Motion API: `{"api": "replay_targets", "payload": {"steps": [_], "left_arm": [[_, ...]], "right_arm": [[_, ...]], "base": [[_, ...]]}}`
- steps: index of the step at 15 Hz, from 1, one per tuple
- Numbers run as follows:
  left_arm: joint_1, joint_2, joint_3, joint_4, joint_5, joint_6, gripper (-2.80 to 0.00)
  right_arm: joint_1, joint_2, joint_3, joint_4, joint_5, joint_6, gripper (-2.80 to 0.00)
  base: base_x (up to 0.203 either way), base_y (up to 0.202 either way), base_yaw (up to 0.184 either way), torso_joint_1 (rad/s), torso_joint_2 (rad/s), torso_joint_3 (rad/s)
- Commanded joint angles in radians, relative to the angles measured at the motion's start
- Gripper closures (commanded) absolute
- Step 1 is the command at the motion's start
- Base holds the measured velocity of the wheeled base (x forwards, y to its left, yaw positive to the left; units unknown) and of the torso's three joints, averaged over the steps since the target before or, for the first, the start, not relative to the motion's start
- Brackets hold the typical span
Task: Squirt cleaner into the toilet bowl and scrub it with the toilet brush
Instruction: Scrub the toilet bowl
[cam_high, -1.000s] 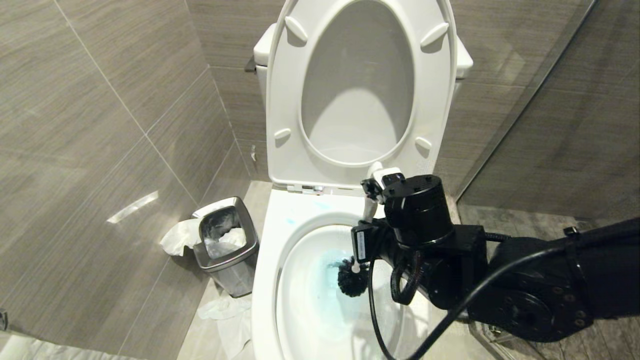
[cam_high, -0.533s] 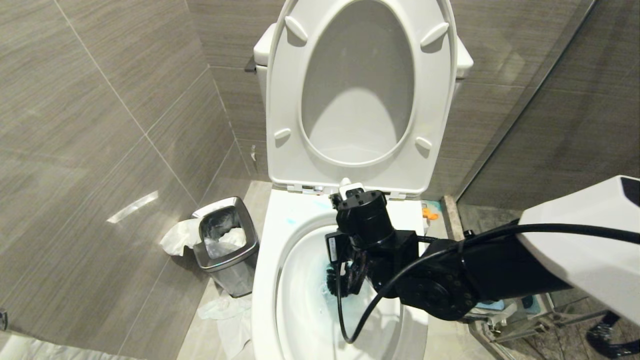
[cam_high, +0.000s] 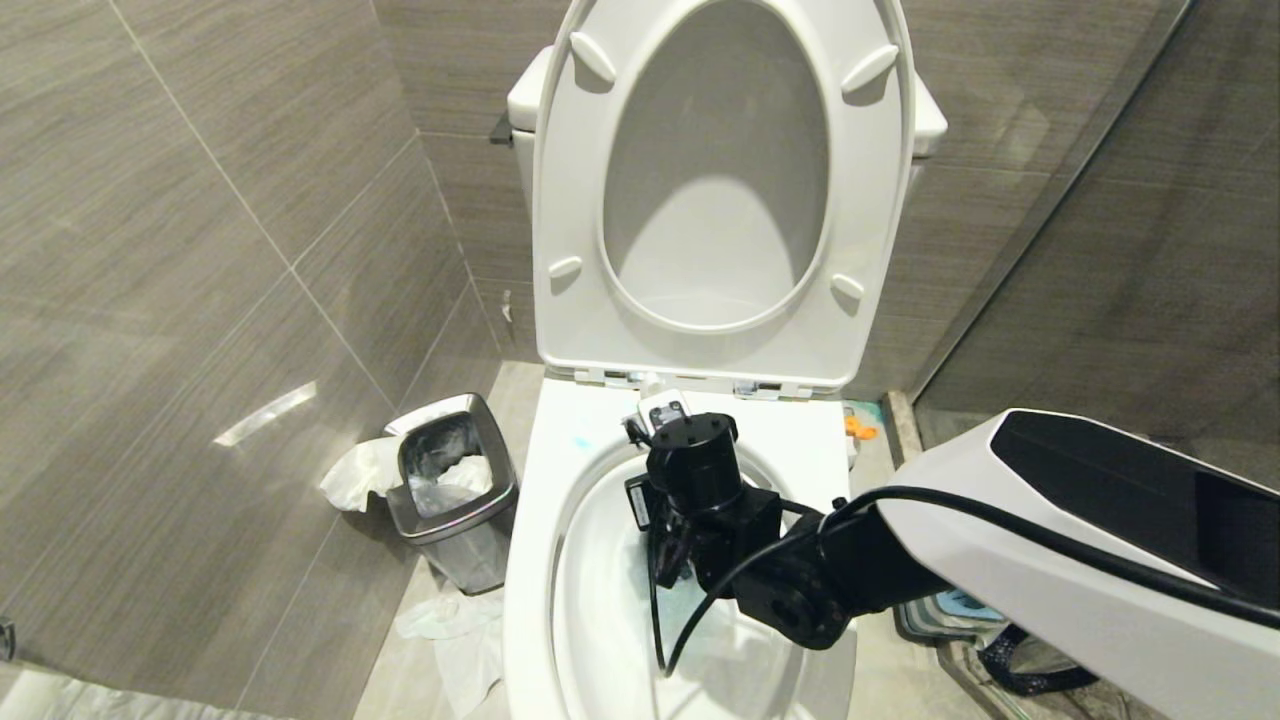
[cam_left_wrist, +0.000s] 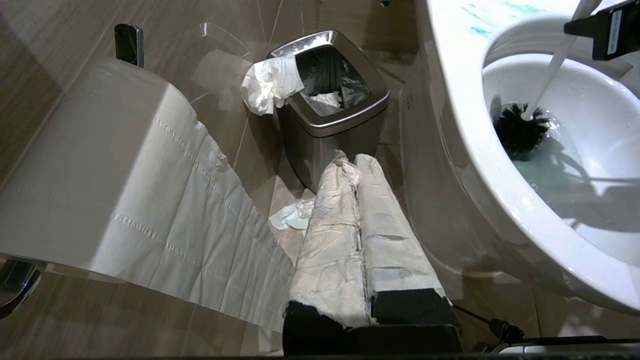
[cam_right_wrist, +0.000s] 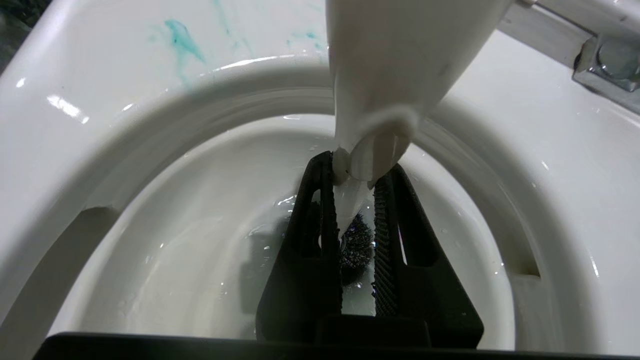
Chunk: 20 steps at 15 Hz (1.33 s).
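Observation:
The white toilet bowl (cam_high: 540, 520) stands open below me, with tinted water (cam_left_wrist: 555, 165) at its bottom. Teal smears of cleaner (cam_right_wrist: 180, 35) mark its back rim (cam_left_wrist: 480, 30). My right gripper (cam_right_wrist: 361, 167) reaches down over the bowl (cam_high: 662, 412) and is shut on the toilet brush's white handle (cam_right_wrist: 395, 60). The black bristle head (cam_left_wrist: 520, 132) rests against the bowl's wall at the waterline (cam_right_wrist: 356, 245); in the head view my arm hides it. My left gripper (cam_left_wrist: 352, 160), its fingers wrapped in white paper, hangs shut and empty low beside the toilet.
A square steel bin (cam_high: 450, 490) with tissue in it stands left of the toilet (cam_left_wrist: 330, 100). Crumpled tissue (cam_high: 450, 620) lies on the floor. A toilet paper roll (cam_left_wrist: 90, 165) hangs close to my left wrist. The seat and lid (cam_high: 720, 190) are raised. Glass panel (cam_high: 1050, 200) on the right.
My right arm has swung left and lower into the bowl, carrying the brush with it. The bristle head, visible a second ago in the head view, is now behind the arm.

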Motion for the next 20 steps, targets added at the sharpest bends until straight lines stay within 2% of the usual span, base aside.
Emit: {"api": "replay_targets", "payload": {"steps": [1, 8, 15, 20], "left_arm": [[0.000, 0.002, 0.003, 0.000, 0.000, 0.001, 0.00], [0.000, 0.002, 0.003, 0.000, 0.000, 0.000, 0.00], [0.000, 0.002, 0.003, 0.000, 0.000, 0.000, 0.00], [0.000, 0.002, 0.003, 0.000, 0.000, 0.000, 0.00]], "right_arm": [[0.000, -0.085, -0.005, 0.028, -0.002, -0.005, 0.00], [0.010, -0.336, -0.072, 0.221, 0.002, 0.006, 0.00], [0.012, -0.270, -0.073, 0.232, 0.002, 0.041, 0.00], [0.033, -0.339, -0.047, 0.289, 0.004, 0.060, 0.00]], "base": [[0.000, 0.000, 0.000, 0.000, 0.00, 0.000], [0.000, 0.000, 0.000, 0.000, 0.00, 0.000], [0.000, 0.000, 0.000, 0.000, 0.00, 0.000], [0.000, 0.000, 0.000, 0.000, 0.00, 0.000]]}}
